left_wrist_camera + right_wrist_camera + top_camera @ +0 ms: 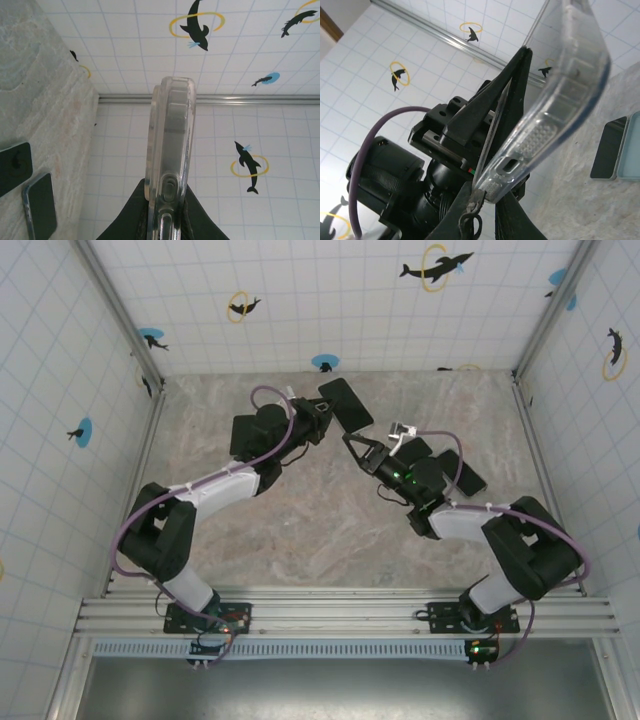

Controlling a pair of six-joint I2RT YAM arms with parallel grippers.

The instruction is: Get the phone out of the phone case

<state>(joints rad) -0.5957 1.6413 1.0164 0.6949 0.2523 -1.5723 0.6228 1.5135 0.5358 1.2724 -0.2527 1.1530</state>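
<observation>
**A:** Status on the case job?

**B:** Mid-peel. My left gripper (166,205) is clamped nearly shut across the clear flexible plastic phone case (570,75). The black slab phone (346,405) is seated in it, and both are held up off the grey marbled table (300,530).

**A:** Right side?

**B:** My right gripper (486,200) sits just beside the left gripper, pinched tight on one corner of the case. That corner looks bowed away from the phone; I can see wall through it.

**A:** So is the phone out?

**B:** No. My read is one corner started. I can't tell how much of the rim has let go. Left to do: strip the other edges and separate the two.

**A:** Clutter?

**B:** Three dark spare handsets (40,205) lie flat on the table, well apart from the left gripper.
</observation>
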